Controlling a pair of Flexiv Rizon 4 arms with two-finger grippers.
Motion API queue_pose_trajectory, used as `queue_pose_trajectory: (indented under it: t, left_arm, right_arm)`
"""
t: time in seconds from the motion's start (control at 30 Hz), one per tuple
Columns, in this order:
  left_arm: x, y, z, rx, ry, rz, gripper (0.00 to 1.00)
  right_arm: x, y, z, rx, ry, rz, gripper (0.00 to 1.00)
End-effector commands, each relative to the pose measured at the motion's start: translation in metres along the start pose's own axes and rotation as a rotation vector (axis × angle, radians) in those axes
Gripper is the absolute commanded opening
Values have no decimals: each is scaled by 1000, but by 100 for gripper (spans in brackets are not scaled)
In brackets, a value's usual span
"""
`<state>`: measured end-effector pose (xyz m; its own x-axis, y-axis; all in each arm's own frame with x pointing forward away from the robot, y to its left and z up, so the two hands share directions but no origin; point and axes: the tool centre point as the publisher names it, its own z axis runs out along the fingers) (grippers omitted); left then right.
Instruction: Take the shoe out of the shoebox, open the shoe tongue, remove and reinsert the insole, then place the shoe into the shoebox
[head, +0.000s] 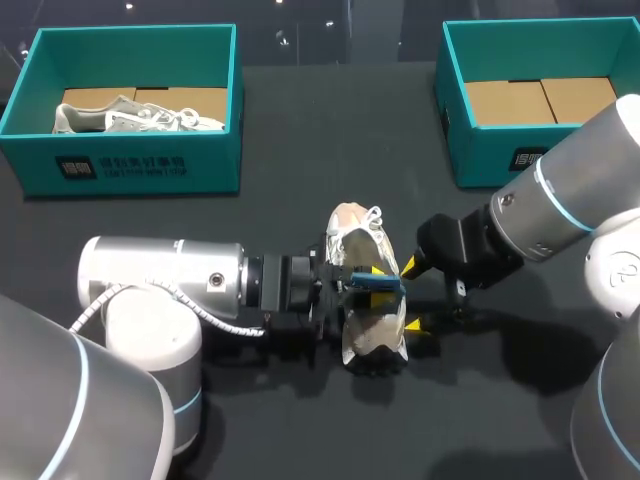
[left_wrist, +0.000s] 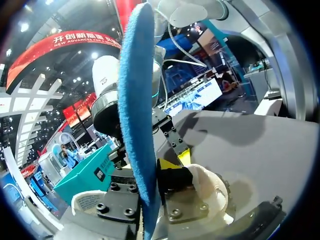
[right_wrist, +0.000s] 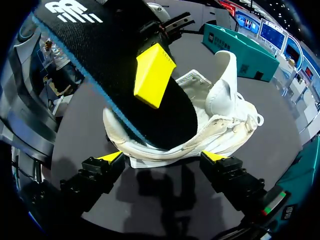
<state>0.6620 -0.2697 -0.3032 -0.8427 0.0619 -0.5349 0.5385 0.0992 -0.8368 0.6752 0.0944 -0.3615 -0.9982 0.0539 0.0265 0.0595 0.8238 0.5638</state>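
A white shoe (head: 362, 240) lies on the dark table at the middle, its opening facing my right wrist camera (right_wrist: 225, 95). My left gripper (head: 368, 282) comes in from the left and is shut on the insole (head: 378, 281), which has a black top and a blue underside (right_wrist: 115, 65). The insole stands edge-on between the left fingers (left_wrist: 137, 100), and its lower end sits in the shoe's opening. One yellow left fingertip (right_wrist: 154, 75) presses on the black face. My right gripper (head: 411, 296) stands open at the shoe's right side (right_wrist: 164, 157), both fingers near the middle of the sole.
A teal shoebox (head: 130, 165) at the back left holds another pale shoe (head: 130, 118). A second teal shoebox (head: 520, 150) at the back right shows only its cardboard floor. Apart from the shoe and my arms, the table between the boxes and the front edge is bare dark cloth.
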Motion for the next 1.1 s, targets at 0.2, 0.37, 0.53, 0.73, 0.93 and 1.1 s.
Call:
queue_pose_trajectory:
  t: [0.2,0.37,0.53,0.73,0.93,1.1]
  left_arm:
    - [4,20,3,-15,-4,26,0]
    - [-1,35,6,-36,-22,32,0]
    - [-7,50,10,-70,-40,36,0]
    - [-10,55,12,-85,-39,30,0]
    - [-8,47,10,-82,-33,29,9]
    - [-10,33,4,-76,-39,39,26]
  right_arm:
    - [1,0,1,2,-3,0,100]
    - [1,0,1,2,-3,0,100]
    - [1,0,1,2,-3,0,100]
    - [1,0,1,2,-3,0,100]
    - [1,0,1,2,-3,0,100]
    - [1,0,1,2,-3,0,100]
